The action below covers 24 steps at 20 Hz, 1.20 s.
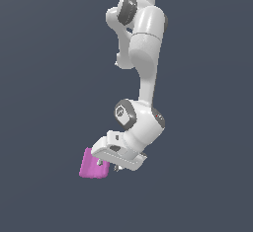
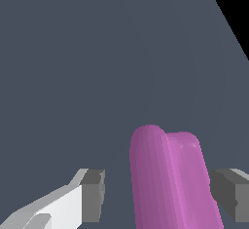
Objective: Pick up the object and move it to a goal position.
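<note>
Grey pads tip the gripper [image 2: 158, 194], whose fingers [image 2: 92, 194] are spread wide with one magenta-pink object [image 2: 170, 179] standing between them; one pad is near or touching it, the other well clear, so no grip is closed. In the exterior view the object [image 1: 91, 164] sits just beside the hand, toward that view's left. Slate-grey ground [image 2: 97, 52] surrounds the single white arm [image 1: 146, 53].

Simulated scene, no real room: flat slate-grey ground [image 1: 44, 102] all around the white arm [image 1: 143, 78], smooth rendered shading, no furniture.
</note>
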Each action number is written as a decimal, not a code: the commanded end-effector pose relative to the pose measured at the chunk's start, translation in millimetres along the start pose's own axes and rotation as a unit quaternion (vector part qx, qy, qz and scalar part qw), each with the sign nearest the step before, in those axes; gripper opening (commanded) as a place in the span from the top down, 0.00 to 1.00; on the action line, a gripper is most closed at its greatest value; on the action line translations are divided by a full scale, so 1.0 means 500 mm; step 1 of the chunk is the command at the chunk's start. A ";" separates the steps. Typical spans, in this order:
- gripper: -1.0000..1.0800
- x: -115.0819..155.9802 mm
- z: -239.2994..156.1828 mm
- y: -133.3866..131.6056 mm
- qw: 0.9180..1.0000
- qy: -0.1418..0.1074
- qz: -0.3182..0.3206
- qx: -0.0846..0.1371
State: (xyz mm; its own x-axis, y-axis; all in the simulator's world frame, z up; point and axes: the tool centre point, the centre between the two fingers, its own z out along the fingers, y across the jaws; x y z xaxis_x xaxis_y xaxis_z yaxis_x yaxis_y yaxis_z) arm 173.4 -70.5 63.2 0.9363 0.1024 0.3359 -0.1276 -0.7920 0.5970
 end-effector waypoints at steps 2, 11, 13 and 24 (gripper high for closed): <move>0.19 0.008 0.003 -0.005 1.000 0.010 -0.004 -0.008; 0.19 0.007 0.021 -0.006 1.000 0.009 -0.004 -0.007; 0.19 0.007 0.034 -0.006 1.000 0.010 -0.004 -0.008; 1.00 0.010 0.064 -0.005 1.000 0.011 -0.004 -0.009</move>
State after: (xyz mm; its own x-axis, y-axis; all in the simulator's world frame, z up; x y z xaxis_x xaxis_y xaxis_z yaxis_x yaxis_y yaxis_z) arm 188.3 -87.4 40.1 0.9302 0.1220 0.3461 -0.1256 -0.7804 0.6125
